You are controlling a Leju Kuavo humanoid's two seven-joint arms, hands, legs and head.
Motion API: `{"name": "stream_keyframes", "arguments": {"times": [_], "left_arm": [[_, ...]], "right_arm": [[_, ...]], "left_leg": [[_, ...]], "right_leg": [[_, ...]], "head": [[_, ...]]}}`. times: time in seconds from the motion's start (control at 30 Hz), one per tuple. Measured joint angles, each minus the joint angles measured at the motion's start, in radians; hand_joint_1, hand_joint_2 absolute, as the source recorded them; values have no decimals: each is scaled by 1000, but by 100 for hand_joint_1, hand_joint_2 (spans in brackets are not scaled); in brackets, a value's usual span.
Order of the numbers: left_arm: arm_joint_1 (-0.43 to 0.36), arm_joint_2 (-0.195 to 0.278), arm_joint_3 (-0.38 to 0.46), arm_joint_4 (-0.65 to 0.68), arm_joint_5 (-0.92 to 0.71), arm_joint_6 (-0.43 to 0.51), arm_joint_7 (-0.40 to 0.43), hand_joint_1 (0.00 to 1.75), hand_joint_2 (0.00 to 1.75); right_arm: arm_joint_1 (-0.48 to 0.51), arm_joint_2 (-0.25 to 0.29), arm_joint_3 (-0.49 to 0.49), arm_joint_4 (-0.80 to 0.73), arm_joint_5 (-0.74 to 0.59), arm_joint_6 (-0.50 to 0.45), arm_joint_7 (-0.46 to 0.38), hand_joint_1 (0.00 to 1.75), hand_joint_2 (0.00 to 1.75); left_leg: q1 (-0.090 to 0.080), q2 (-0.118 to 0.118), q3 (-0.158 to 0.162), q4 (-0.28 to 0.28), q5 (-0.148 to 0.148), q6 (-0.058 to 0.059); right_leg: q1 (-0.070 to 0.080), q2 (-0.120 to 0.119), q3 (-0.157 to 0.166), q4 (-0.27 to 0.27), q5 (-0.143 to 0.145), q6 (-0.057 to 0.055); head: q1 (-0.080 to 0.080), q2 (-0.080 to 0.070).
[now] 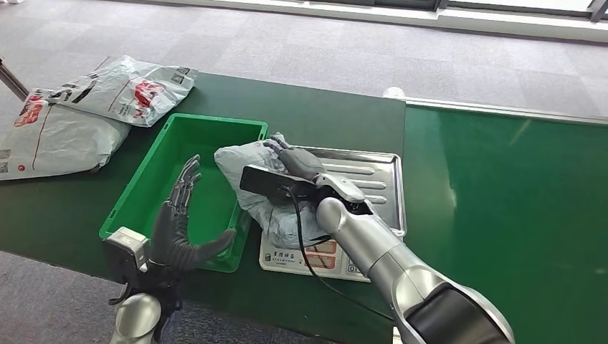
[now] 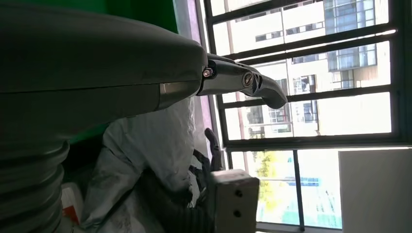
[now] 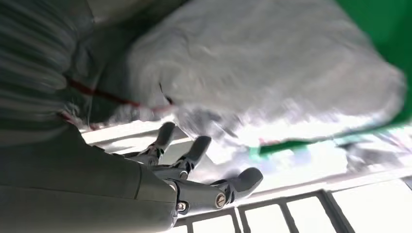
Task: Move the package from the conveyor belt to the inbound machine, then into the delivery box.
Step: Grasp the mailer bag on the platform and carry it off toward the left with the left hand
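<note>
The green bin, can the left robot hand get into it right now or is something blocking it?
Probably yes. The left robot hand is open above the green bin, whose near half is bare. The grey package, held by the right robot hand, overhangs only the far right rim.

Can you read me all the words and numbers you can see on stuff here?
Nothing reads clearly.
Scale panel: red and white labels, too small to read.
Two bags at far left: red logos and black code squares, too blurred to read.
Grey package in the right robot hand: no readable print.
</note>
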Motion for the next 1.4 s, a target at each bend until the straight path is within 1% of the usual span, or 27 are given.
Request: {"name": "stream_keyframes", "arguments": {"times": [0.07,0.13,0.2,0.3,0.4,0.43,0.53,0.63,0.73,0.87,0.93,1.03,1.1,1.17,1.27,1.4], "left_arm": [[-3,0,0,1,-11,21,4,0,175],[-16,0,0,5,-12,34,7,0,175],[-43,0,-1,14,-10,47,14,0,175],[-86,0,-3,28,-13,63,28,0,175],[-109,0,-7,39,-19,67,32,0,175],[-113,0,-8,42,-21,68,33,0,175],[-130,-1,-15,56,-39,82,60,0,175],[-164,-3,-30,88,-78,106,114,0,175],[-211,-6,-52,142,-137,135,167,0,175],[-279,-10,-91,228,-249,176,235,0,175],[-318,-15,-113,274,-330,190,289,0,175],[-395,-28,-157,370,-467,184,400,0,175],[-449,-44,-191,460,-538,150,457,0,175],[-498,-71,-222,569,-589,111,489,0,175],[-551,-112,-256,716,-634,97,507,0,175],[-605,-146,-282,843,-677,89,531,0,175]], "right_arm": [[32,-4,-21,-61,-88,-29,-73,0,175],[73,-11,-53,-151,-206,-32,-132,0,175],[110,-21,-88,-244,-307,-25,-134,0,175],[144,-38,-133,-348,-370,-20,-117,0,175],[165,-51,-154,-407,-383,-18,-116,0,44],[170,-54,-159,-419,-391,-19,-118,0,44],[202,-64,-183,-468,-471,-41,-155,0,175],[267,-83,-228,-553,-569,-95,-230,0,175],[356,-110,-283,-658,-627,-186,-320,0,175],[486,-142,-354,-796,-681,-316,-402,0,175],[549,-147,-390,-859,-699,-397,-450,0,175],[633,-148,-433,-941,-700,-507,-507,0,175],[679,-148,-442,-974,-695,-532,-516,0,175],[713,-148,-442,-990,-683,-534,-514,0,175],[741,-148,-442,-1003,-655,-533,-515,0,175],[752,-148,-442,-1017,-634,-532,-498,0,175]], "left_leg": [[0,0,0,0,0,0],[0,0,-1,0,0,0],[0,-1,-1,0,0,0],[0,1,-1,0,0,0],[0,4,-1,0,0,0],[0,4,-1,0,0,0],[0,4,0,1,0,0],[0,2,-1,1,0,0],[0,1,-1,1,-1,1],[-1,2,-1,1,-1,2],[-1,1,-2,1,-2,2],[-1,1,-2,1,-2,2],[-1,2,-2,1,-2,2],[-1,2,-2,1,-2,2],[-1,2,-2,1,-2,2],[-1,2,-1,1,-2,2]], "right_leg": [[0,0,-1,0,0,0],[0,0,-1,0,0,0],[0,-1,-2,0,0,0],[0,0,-2,0,1,0],[0,3,-2,0,2,-1],[0,3,-2,0,2,-1],[0,2,-2,0,2,-1],[0,1,-2,0,2,-1],[0,1,-2,-1,2,0],[-1,1,-2,-1,2,0],[-1,1,-2,-1,2,0],[-1,0,-2,-1,2,0],[-1,1,-2,-1,2,0],[-1,1,-2,-1,2,0],[-1,1,-2,-1,2,0],[-1,1,-1,-1,2,0]], "head": [[0,0],[0,0],[0,0],[0,0],[0,0],[0,0],[0,0],[0,0],[0,0],[0,0],[0,0],[0,0],[0,0],[0,0],[0,0],[0,0]]}}
